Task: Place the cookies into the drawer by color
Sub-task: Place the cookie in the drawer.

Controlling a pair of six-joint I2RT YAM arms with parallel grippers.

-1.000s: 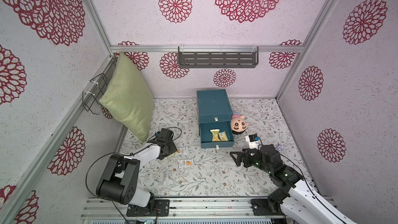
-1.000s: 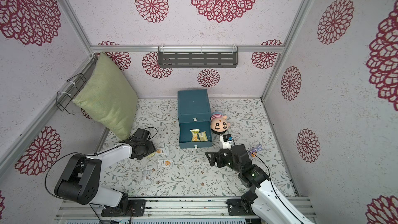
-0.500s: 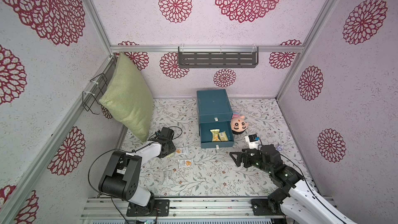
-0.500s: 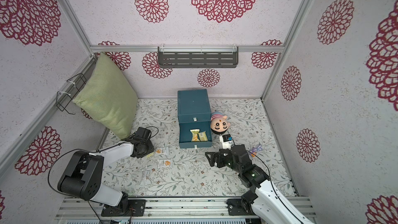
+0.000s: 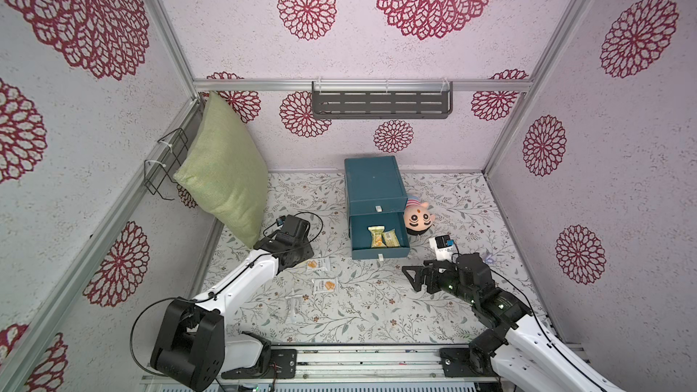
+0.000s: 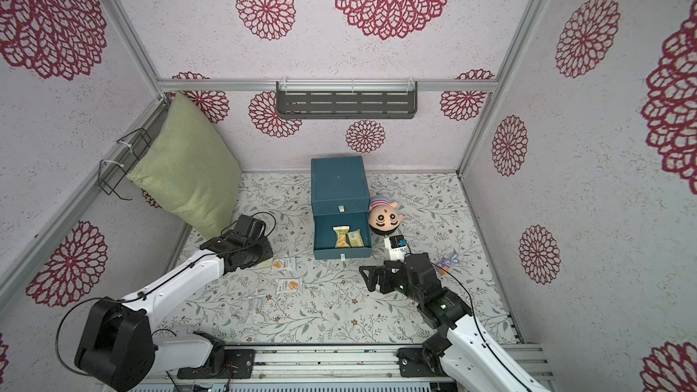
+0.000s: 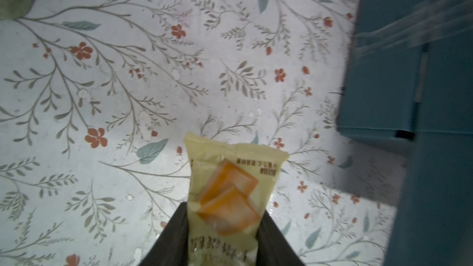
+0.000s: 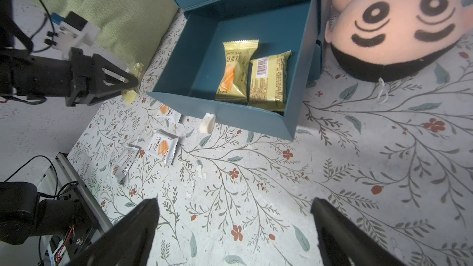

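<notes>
- Yellow wrapper, orange biscuit printed on it: one cookie packet is clamped in the left gripper. It is gripped by one end, with most of its length poking out ahead of the tips, ready to be carried.
- Just beside that gripper, white packets lie flat on the floral mat, left, I'd guess, for a different drawer.
- Ahead of it and off to one side, the drawer stands pulled open. Two yellow packets lie inside, so the held one likely belongs there.
- Farther off, across from the drawer's front, the right gripper hovers with jaws wide apart, holding nothing, probably keeping clear.
</notes>
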